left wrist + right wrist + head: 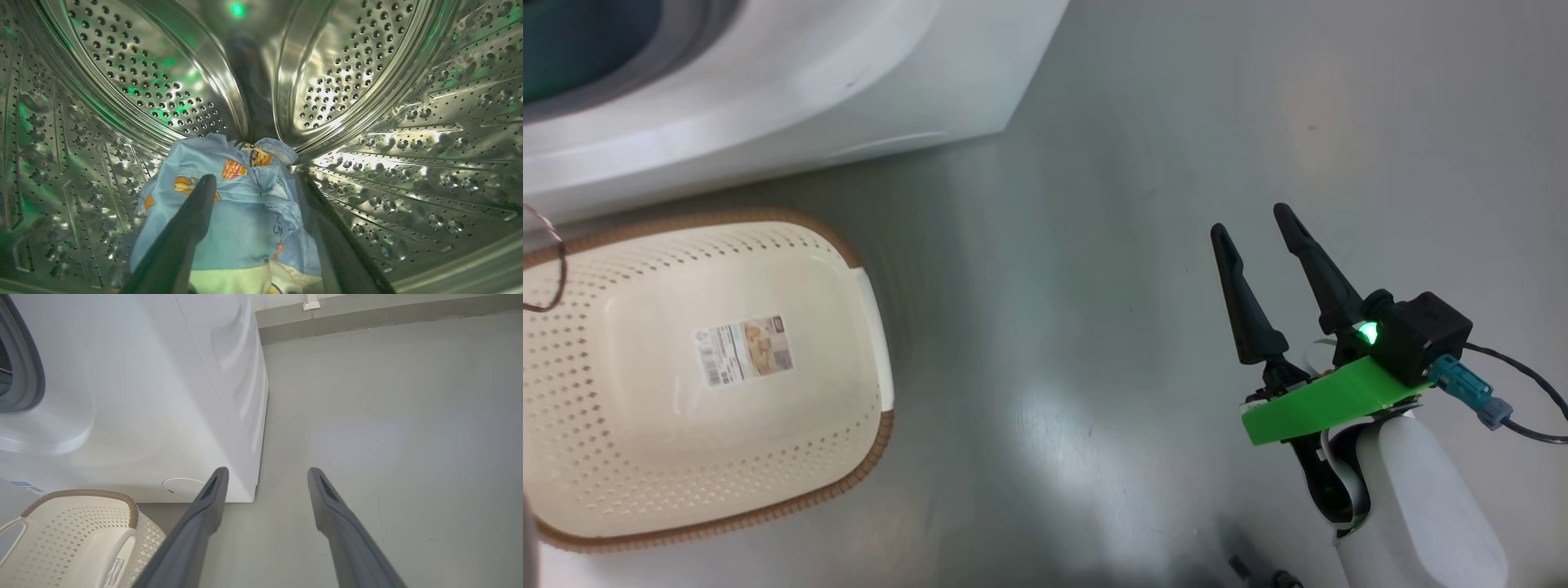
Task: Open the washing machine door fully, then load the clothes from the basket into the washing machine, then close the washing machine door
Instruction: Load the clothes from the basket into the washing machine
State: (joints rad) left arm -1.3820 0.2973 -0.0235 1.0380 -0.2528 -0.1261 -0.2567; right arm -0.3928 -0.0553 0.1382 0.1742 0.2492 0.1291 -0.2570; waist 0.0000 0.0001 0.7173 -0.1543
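My left gripper (255, 177) is inside the steel drum (135, 73) of the washing machine (768, 82), open. The clothes (245, 220), light blue with orange-brown prints and a cream part, lie bunched on the drum floor between and beyond its dark fingers (192, 220). The cream perforated basket (874, 453) stands on the floor in front of the machine with only a paper label inside. My right gripper (1250, 219) hovers open over bare floor to the basket's right, and its wrist view shows the gripper (268, 469) near the machine's front right corner (253, 490). The washing machine door is out of view.
Grey floor (388, 437) stretches to the right of the machine as far as a low wall skirting (367, 318). The basket's brown rim (81, 493) sits close against the machine's white front. The grey rubber seal (28, 375) shows at the left edge.
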